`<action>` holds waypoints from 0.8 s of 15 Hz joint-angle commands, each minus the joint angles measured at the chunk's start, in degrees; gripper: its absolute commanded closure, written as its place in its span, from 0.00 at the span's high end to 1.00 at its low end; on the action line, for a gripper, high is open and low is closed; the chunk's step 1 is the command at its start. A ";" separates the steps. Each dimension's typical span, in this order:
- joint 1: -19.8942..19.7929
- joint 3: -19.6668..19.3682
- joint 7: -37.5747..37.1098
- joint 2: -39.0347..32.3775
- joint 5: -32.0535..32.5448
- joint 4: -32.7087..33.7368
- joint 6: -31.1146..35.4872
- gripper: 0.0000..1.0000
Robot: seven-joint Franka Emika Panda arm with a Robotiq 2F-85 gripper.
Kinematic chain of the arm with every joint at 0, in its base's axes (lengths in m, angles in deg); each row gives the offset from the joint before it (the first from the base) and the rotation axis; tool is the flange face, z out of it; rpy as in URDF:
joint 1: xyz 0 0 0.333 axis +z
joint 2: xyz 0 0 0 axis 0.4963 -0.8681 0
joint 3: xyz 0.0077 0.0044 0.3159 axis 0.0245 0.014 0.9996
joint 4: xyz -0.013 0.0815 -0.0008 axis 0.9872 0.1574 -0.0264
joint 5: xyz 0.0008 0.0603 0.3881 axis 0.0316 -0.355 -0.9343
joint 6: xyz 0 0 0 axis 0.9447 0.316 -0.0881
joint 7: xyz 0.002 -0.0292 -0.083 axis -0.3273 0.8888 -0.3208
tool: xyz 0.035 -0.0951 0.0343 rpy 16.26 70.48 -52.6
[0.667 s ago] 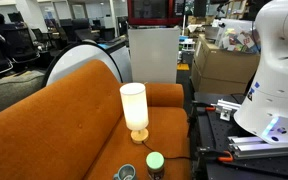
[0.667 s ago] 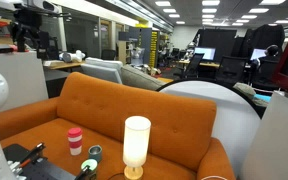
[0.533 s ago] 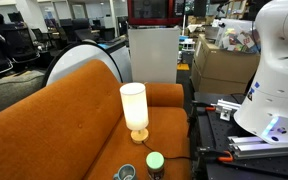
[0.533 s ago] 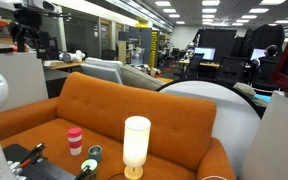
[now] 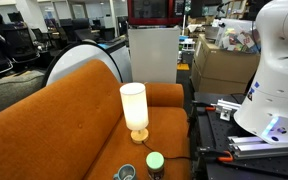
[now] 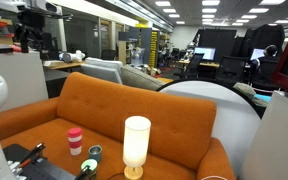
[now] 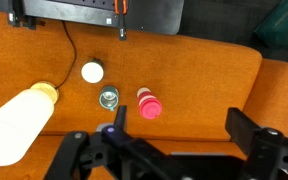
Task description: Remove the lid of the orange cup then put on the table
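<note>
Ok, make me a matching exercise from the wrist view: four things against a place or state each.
Things:
1 lamp
2 red cup
3 jar with a pale green lid
4 hand

Place or state:
a open, at the bottom edge
b rightmost of the small items
c cream, far left
d nearest the black cable

Pairs: 1-c, 2-b, 3-d, 4-a

A white lamp (image 5: 134, 108) stands upright near one end of the sofa (image 5: 54, 120). In the wrist view, a jar with a pale green lid and a small teal mug (image 7: 109, 98) sit just beside its foot. A black cable (image 7: 68, 45) runs in from the sofa edge.
</note>
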 commanded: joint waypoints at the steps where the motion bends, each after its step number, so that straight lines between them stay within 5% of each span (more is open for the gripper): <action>1: -2.76 0.70 0.67 -5.38 0.69 0.42 4.59 1.00; 7: -5.02 6.37 -11.97 -20.49 2.58 -3.43 24.78 1.00; 8: -3.07 3.79 -7.66 -17.20 2.25 -4.20 21.50 1.00; 12: -3.30 4.99 -11.47 -21.24 2.41 -3.72 25.14 1.00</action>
